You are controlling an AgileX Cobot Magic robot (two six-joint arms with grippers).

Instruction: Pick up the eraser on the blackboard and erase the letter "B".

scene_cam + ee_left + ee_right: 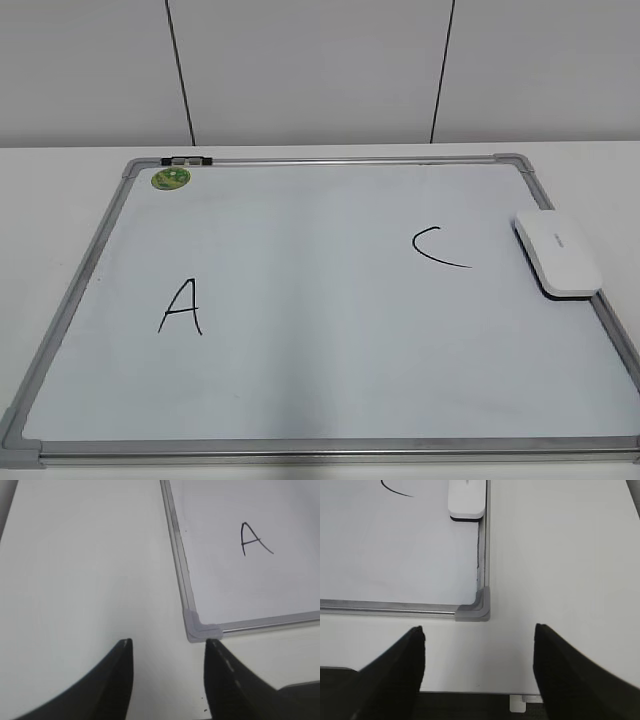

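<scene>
White eraser lies on whiteboard right edge, beside "C"; "A" left, green magnet far-left corner. Left gripper and right gripper spread, empty, over table.

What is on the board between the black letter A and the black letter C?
Nothing: in the exterior view the white dry-erase board is bare between the hand-drawn black A and the black C; no B shows there.
</scene>
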